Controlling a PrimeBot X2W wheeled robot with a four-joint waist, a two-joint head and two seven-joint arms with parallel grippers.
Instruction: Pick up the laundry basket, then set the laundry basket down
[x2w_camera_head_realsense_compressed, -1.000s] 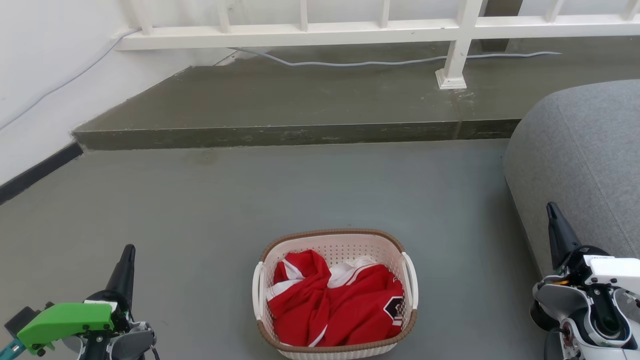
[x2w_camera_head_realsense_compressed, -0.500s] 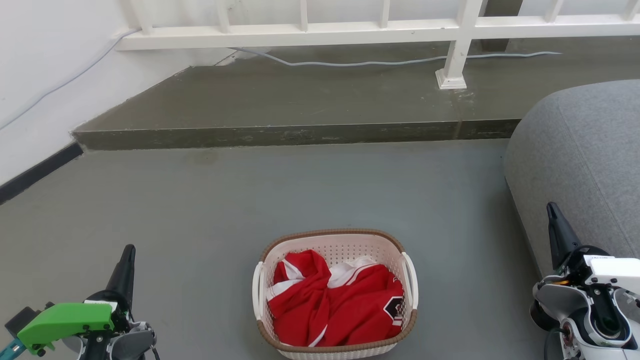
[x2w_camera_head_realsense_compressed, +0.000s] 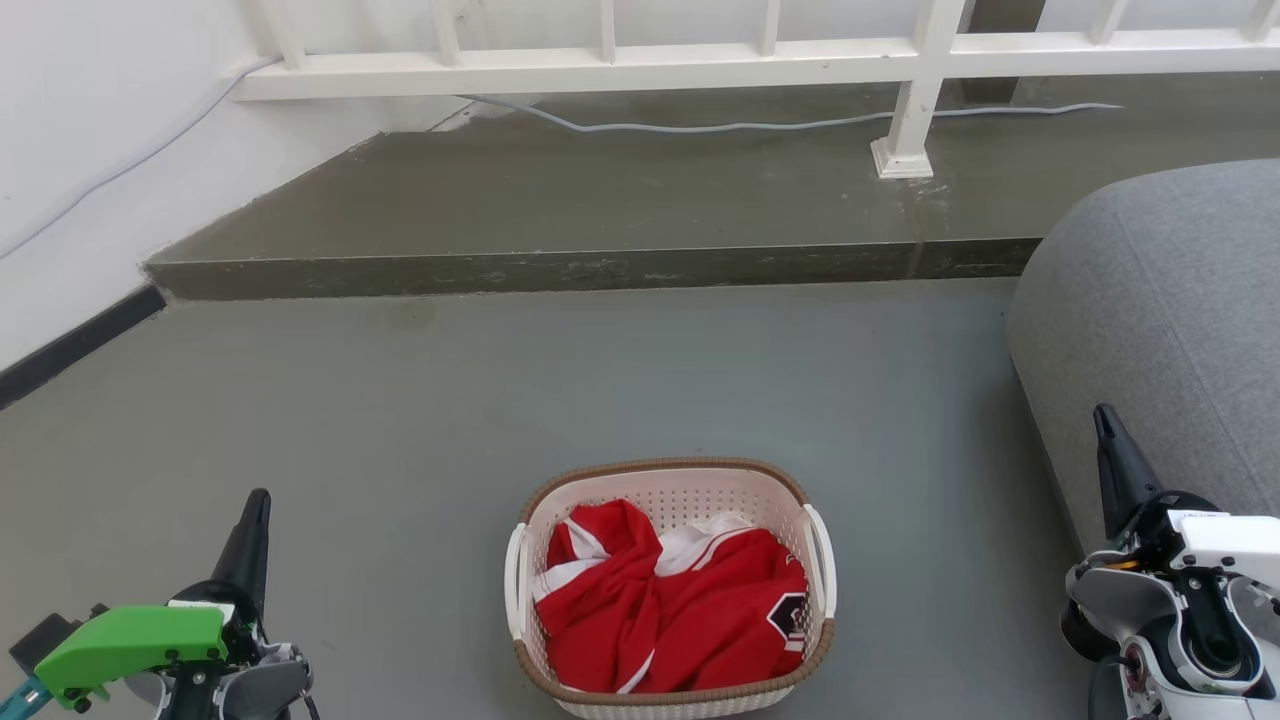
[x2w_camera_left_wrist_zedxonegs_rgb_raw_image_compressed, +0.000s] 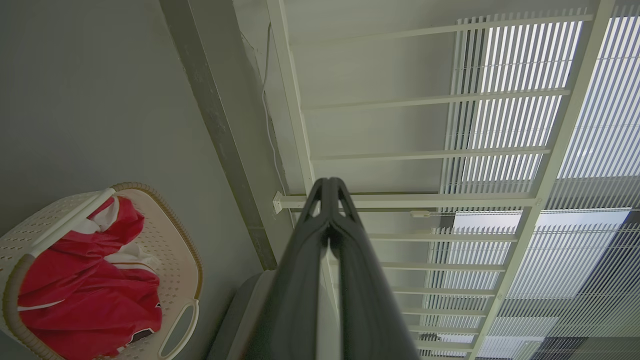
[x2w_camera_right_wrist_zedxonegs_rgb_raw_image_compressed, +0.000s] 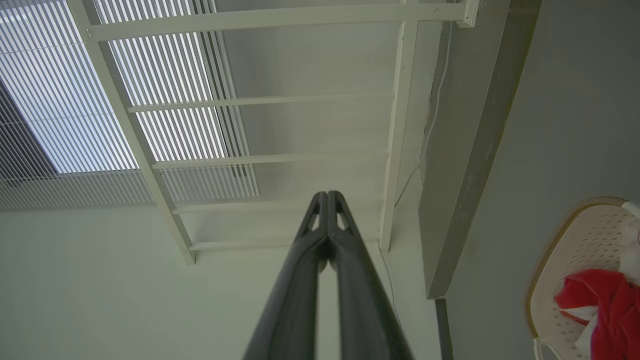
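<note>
Cream plastic laundry basket (x2w_camera_head_realsense_compressed: 672, 480) on floor (x2w_camera_head_realsense_compressed: 450, 400), well short of step (x2w_camera_head_realsense_compressed: 600, 270) edge, red garment (x2w_camera_head_realsense_compressed: 680, 620) inside; likely light, stiff; take white side handles (x2w_camera_head_realsense_compressed: 514, 580); left hand (x2w_camera_head_realsense_compressed: 257, 500), right hand (x2w_camera_head_realsense_compressed: 1102, 418) pinched closed, empty.

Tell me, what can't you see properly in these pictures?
- Inside bottom of the laundry basket: head view, covered by the red clothes.
- Most of the basket: right wrist view, cut by the right edge.
- Grey sofa: head view, cut by the right edge.
- Base of the left tool: head view, behind a green part.
</note>
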